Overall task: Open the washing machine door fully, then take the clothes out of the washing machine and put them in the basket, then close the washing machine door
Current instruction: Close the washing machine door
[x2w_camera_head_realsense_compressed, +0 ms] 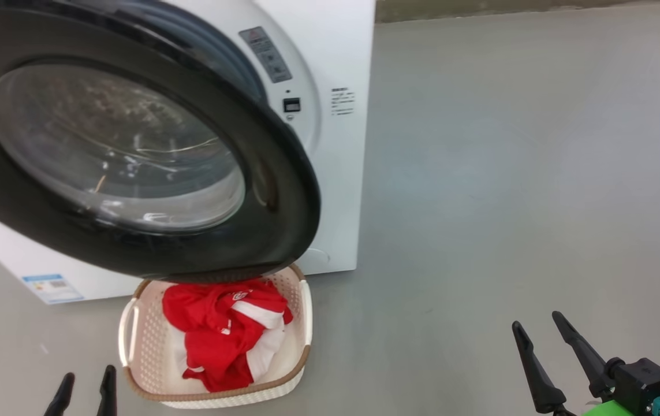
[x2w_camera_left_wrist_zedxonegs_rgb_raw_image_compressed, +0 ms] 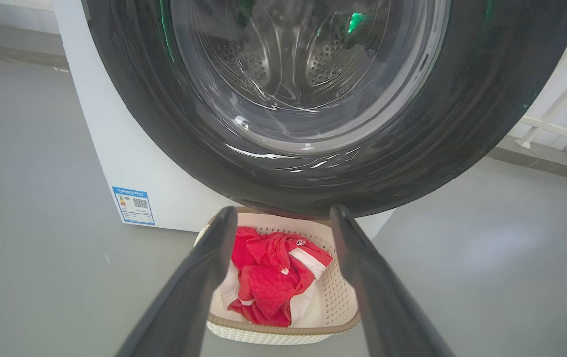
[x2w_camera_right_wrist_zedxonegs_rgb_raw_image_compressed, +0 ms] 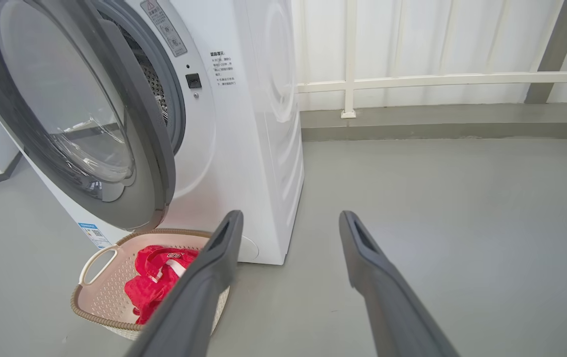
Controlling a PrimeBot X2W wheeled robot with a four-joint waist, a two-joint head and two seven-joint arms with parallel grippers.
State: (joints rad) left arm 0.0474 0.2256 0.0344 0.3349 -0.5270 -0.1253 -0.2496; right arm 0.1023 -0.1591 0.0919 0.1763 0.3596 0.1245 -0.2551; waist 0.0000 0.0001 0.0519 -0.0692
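The washing machine door [x2w_camera_head_realsense_compressed: 133,150] with its black rim and glass bowl stands partly open, hanging over the basket [x2w_camera_head_realsense_compressed: 145,346]; the left wrist view faces the door [x2w_camera_left_wrist_zedxonegs_rgb_raw_image_compressed: 313,99] head-on. The white washing machine [x2w_camera_head_realsense_compressed: 335,144] stands behind it. Red and white clothes [x2w_camera_head_realsense_compressed: 226,335] lie heaped in the cream basket [x2w_camera_left_wrist_zedxonegs_rgb_raw_image_compressed: 338,307] on the floor. My left gripper [x2w_camera_head_realsense_compressed: 84,387] is open at the lower left, just left of the basket, with nothing between its fingers. My right gripper [x2w_camera_head_realsense_compressed: 540,329] is open at the lower right over bare floor. In the right wrist view the door [x2w_camera_right_wrist_zedxonegs_rgb_raw_image_compressed: 90,124], basket [x2w_camera_right_wrist_zedxonegs_rgb_raw_image_compressed: 99,277] and clothes [x2w_camera_right_wrist_zedxonegs_rgb_raw_image_compressed: 154,282] sit left of its fingers.
Grey floor [x2w_camera_head_realsense_compressed: 509,173] stretches to the right of the machine. A white railing [x2w_camera_right_wrist_zedxonegs_rgb_raw_image_compressed: 437,79] and wall run behind it. A blue label [x2w_camera_head_realsense_compressed: 52,287] sits low on the machine's front.
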